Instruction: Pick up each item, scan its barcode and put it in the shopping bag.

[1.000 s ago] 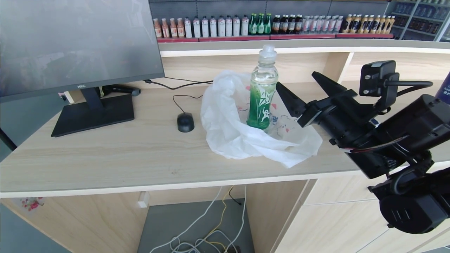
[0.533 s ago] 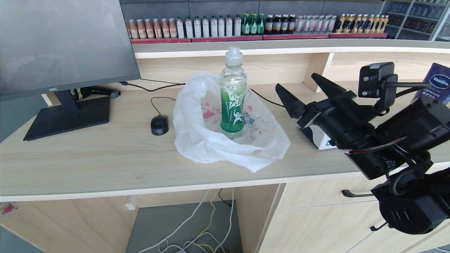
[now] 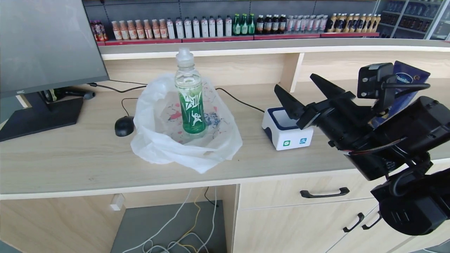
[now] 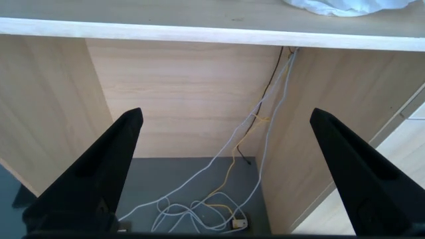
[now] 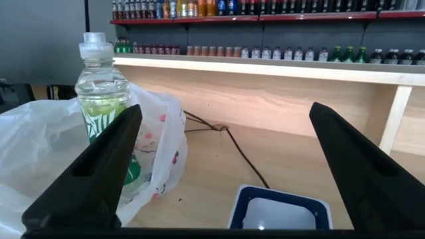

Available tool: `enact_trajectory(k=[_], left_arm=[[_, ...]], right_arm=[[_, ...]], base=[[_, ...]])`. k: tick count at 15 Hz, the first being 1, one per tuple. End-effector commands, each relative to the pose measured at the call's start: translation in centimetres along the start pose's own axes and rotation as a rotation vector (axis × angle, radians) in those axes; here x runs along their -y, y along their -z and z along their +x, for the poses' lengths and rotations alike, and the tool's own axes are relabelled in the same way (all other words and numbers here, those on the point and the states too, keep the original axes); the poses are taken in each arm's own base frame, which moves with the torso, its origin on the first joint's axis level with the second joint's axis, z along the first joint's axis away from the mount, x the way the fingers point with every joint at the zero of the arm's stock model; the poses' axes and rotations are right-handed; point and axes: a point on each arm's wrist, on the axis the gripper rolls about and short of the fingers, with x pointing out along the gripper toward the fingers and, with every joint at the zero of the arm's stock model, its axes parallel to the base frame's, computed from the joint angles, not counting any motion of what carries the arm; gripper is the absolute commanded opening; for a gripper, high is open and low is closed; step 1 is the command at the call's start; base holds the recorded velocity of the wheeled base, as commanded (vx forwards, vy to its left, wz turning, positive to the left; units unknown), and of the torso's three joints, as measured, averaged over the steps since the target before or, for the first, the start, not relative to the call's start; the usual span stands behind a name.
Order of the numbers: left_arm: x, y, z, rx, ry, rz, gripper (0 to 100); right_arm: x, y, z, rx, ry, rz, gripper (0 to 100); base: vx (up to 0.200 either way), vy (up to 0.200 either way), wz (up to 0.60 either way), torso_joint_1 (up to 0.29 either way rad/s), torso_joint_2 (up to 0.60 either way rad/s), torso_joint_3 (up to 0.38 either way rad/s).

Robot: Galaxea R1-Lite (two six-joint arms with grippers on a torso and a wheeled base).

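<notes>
The head camera has swung right, bringing the scanner and a blue packet into view. The right gripper hovers by the scanner, jaws spread wide and empty. The left gripper, likewise spread and empty, hangs low before the counter. The bottle stands in the slack bag, where a dropped packet could topple it; the scanner sits between packet and bag.

The right gripper is raised, pointing forward and leftward, fingers spread wide; the left gripper, held low, has its fingers equally wide apart
</notes>
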Motion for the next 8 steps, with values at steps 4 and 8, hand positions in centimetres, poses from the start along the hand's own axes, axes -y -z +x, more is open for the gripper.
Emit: enact_trajectory(k=[4,8], left_arm=[[0.00,0.00,0.00,0.000,0.002,0.002,100],[0.00,0.00,0.00,0.000,0.002,0.000,100]], right_arm=[[-0.19,-0.32,-0.40,0.000,-0.006,0.003,100],[-0.99,-0.80,-0.32,0.017,-0.029,0.008,100]], base=[[0.000,-0.200,0.00,0.002,0.01,0.004],[0.000,-0.200,0.00,0.001,0.00,0.004]])
